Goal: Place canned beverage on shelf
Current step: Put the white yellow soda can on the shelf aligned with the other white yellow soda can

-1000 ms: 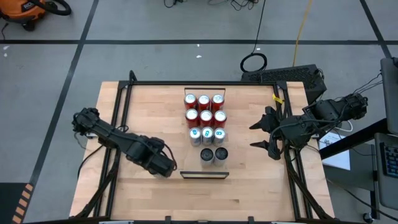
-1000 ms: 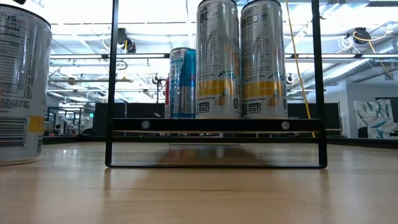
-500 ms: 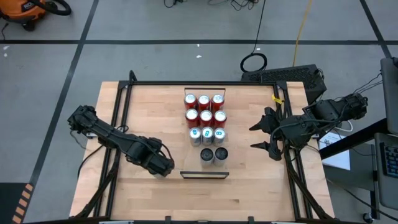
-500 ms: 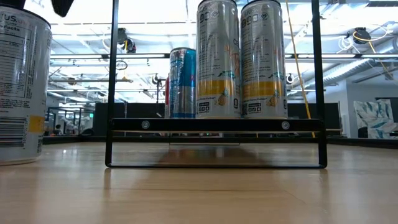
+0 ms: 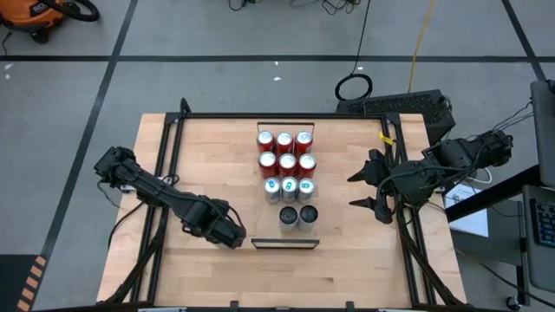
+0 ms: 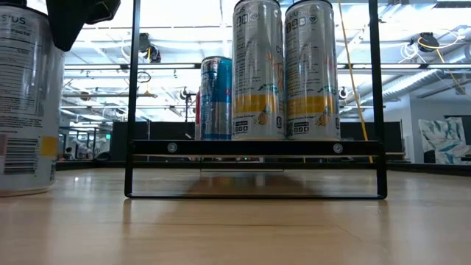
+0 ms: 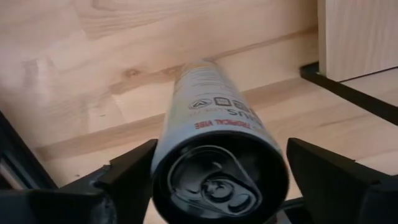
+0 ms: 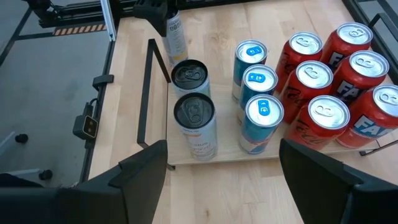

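Observation:
A tall silver can with a black top (image 7: 217,124) stands upright on its base on the tabletop, left of the shelf's near end (image 5: 286,237). It also shows in the low view as can (image 6: 22,96) and in the right wrist view as can (image 8: 175,34). My left gripper (image 7: 221,186) points down over it, open, one finger on each side of the can's upper part. In the high view my left gripper (image 5: 227,232) hides the can. My right gripper (image 5: 353,191) hovers open beyond the shelf's right side, holding nothing. My left gripper comes at the can from above, pointing down, with its fingers (image 7: 134,174) on either side of the can's top end (image 7: 186,155). The fingers stand very near the can's wall. I cannot tell whether either one touches it. The can rests upright on the table.
The shelf (image 8: 217,160) carries two silver cans (image 5: 297,215) at its near end, blue cans (image 5: 289,186) behind them and several red cans (image 5: 284,150) at the far end. Black rails (image 5: 165,173) run along the table's left and right sides. Bare wood lies near the front edge.
My left gripper has come down over the can, and its dark fingers now drop into the low view beside the can's top. In that view the can has shifted slightly, and a barcode still faces the camera. My right arm has kept still.

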`<action>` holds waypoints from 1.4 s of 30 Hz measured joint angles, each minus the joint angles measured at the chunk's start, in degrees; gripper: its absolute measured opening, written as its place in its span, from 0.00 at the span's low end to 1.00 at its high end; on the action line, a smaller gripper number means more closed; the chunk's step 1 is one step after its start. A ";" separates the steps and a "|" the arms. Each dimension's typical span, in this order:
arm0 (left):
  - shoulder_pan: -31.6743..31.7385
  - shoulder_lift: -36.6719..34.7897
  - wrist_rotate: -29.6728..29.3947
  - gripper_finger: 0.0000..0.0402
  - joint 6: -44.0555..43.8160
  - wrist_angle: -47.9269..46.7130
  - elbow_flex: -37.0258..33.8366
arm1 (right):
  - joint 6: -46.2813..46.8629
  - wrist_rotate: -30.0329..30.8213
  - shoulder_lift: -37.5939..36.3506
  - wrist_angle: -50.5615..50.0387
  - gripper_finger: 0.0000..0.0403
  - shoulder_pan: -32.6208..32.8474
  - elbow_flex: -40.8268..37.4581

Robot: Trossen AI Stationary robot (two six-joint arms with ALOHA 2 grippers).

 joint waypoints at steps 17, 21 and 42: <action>0.50 -1.04 -0.58 0.60 7.94 -1.18 2.83 | -0.02 0.07 0.00 -0.01 0.70 0.00 0.00; 0.51 -3.12 -1.55 0.60 12.89 -2.76 6.79 | -0.03 0.09 0.01 0.02 0.70 0.00 0.00; 4.27 -4.72 -8.79 0.60 67.19 -12.51 33.92 | 3.85 0.52 0.30 14.90 0.70 -0.15 0.01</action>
